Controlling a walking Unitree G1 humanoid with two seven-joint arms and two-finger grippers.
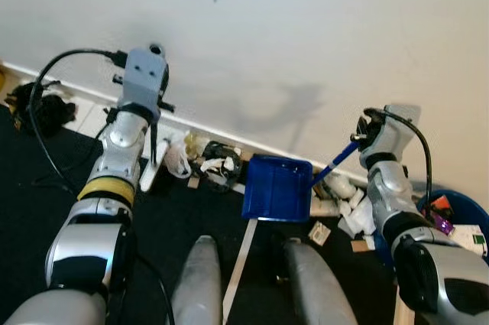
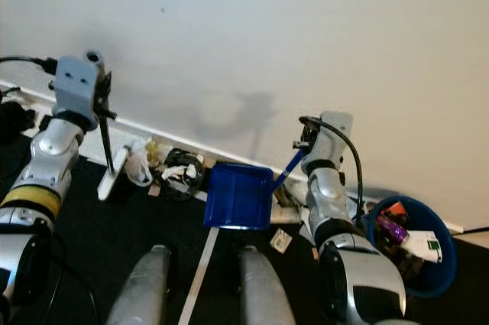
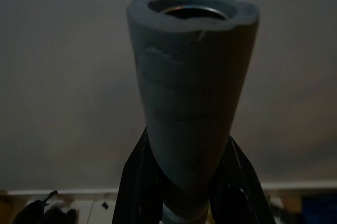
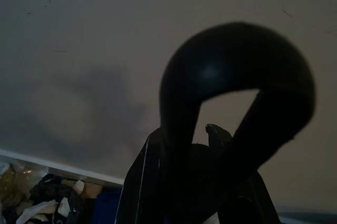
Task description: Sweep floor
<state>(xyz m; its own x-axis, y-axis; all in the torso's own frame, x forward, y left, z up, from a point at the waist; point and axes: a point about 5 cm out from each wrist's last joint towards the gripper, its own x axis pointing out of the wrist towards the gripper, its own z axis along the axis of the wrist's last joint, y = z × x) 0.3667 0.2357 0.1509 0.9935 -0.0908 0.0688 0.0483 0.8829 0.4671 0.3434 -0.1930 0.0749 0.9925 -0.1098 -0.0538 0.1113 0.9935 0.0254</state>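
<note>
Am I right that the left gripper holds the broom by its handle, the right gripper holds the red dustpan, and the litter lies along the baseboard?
Not quite: the dustpan is blue, not red, as the left eye view shows. The rest stands: the left gripper holds the broom by its handle, the right gripper holds the dustpan's handle, and the litter lies along the baseboard.

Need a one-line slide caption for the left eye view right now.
Left gripper holds the broom by the litter pile; right gripper holds the blue dustpan at the baseboard.
</note>
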